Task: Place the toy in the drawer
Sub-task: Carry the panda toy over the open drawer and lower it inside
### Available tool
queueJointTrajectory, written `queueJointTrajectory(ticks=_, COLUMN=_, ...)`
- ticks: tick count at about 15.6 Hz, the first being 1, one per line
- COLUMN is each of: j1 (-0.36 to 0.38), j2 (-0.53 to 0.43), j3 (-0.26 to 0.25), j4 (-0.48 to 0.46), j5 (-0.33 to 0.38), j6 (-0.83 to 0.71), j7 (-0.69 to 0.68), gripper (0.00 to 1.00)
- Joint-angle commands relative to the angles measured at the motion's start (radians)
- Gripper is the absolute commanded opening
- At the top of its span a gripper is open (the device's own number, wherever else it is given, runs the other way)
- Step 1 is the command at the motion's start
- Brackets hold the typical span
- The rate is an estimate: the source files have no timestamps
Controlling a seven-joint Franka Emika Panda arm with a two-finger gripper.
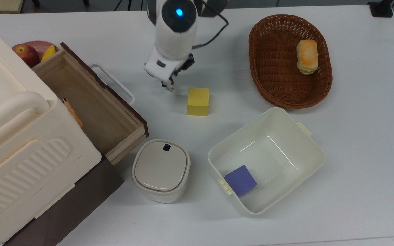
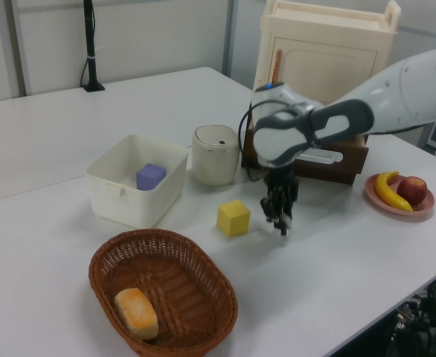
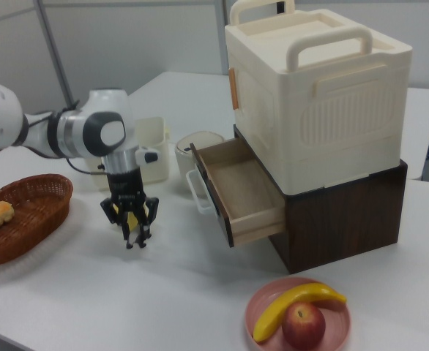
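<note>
My gripper (image 1: 169, 86) points down at the table between the open drawer (image 1: 91, 102) and a yellow cube (image 1: 198, 101). Its fingers are drawn together on the small black-and-white toy (image 3: 136, 232), which is mostly hidden between them. In the left view the gripper (image 2: 283, 223) hangs a little above the tabletop, right of the cube (image 2: 233, 218). The right view has the gripper (image 3: 135, 237) to the left of the drawer (image 3: 240, 190), a pulled-out light-wood tray with a white loop handle (image 1: 113, 82).
A white bin (image 1: 286, 126) holds a purple cube (image 1: 240, 180). A lidded white pot (image 1: 160, 169) stands by the drawer's corner. A wicker basket (image 1: 275, 89) holds a bread roll (image 1: 307, 56). A pink plate (image 3: 299, 314) with fruit sits beside the cabinet (image 3: 317, 88).
</note>
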Motion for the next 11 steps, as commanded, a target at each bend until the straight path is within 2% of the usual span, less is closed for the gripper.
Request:
queueJointTrajectory(ticks=1, j1=-0.045, j2=-0.096, j3=-0.003, j4=0.052, j5=0.006, j6=-0.103, j7=-0.077, gripper=0.00)
queueJointTrajectory(ticks=2, j1=-0.057, j2=-0.091, j3=-0.003, j4=0.114, j5=0.012, j6=-0.150, j7=-0.085, gripper=0.00)
queueJointTrajectory(ticks=5, j1=-0.119, j2=-0.091, j3=-0.006, j4=0.263, j5=0.096, j6=-0.192, j7=-0.138, gripper=0.00)
queueJointTrajectory(ticks=8, j1=-0.194, j2=-0.076, j3=-0.006, j4=0.354, j5=0.101, j6=-0.180, j7=-0.138, gripper=0.00)
queueJointTrajectory(ticks=11, j1=-0.281, j2=-0.054, j3=-0.006, j4=0.406, j5=0.101, j6=-0.122, j7=-0.141, gripper=0.00)
